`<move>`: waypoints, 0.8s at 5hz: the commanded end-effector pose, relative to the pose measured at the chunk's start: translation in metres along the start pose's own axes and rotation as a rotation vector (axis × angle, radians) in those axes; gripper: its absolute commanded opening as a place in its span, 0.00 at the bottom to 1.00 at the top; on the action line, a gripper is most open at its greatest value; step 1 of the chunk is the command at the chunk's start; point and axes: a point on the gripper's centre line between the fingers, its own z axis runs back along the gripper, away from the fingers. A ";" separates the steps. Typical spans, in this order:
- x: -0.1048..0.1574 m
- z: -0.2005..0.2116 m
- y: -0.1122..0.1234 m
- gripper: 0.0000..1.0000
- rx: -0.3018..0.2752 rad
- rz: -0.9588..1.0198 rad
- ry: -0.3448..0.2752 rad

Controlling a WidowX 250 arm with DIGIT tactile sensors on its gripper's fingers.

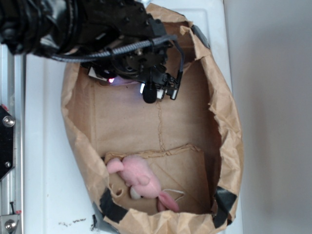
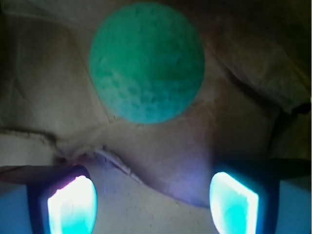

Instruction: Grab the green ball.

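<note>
The green ball (image 2: 146,61) fills the upper middle of the wrist view, round, matte and mint-green, resting on the brown paper of the bag. My gripper (image 2: 153,202) is open; its two glowing pads (image 2: 73,207) sit wide apart at the bottom corners, with only bare paper between them. The ball lies ahead of the fingertips, apart from both. In the exterior view my gripper (image 1: 160,91) hangs over the upper part of the bag's inside, and the ball is hidden under the arm there.
The brown paper bag (image 1: 78,126) lies open on a white surface, its crumpled walls ringing the work area. A pink plush toy (image 1: 139,180) lies in its lower end on a folded paper flap. A metal rail (image 1: 9,146) runs along the left.
</note>
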 end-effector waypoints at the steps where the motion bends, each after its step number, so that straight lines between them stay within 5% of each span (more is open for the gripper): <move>1: 0.021 0.008 -0.009 1.00 -0.048 0.079 -0.059; 4: 0.035 0.002 -0.011 1.00 -0.083 0.126 -0.111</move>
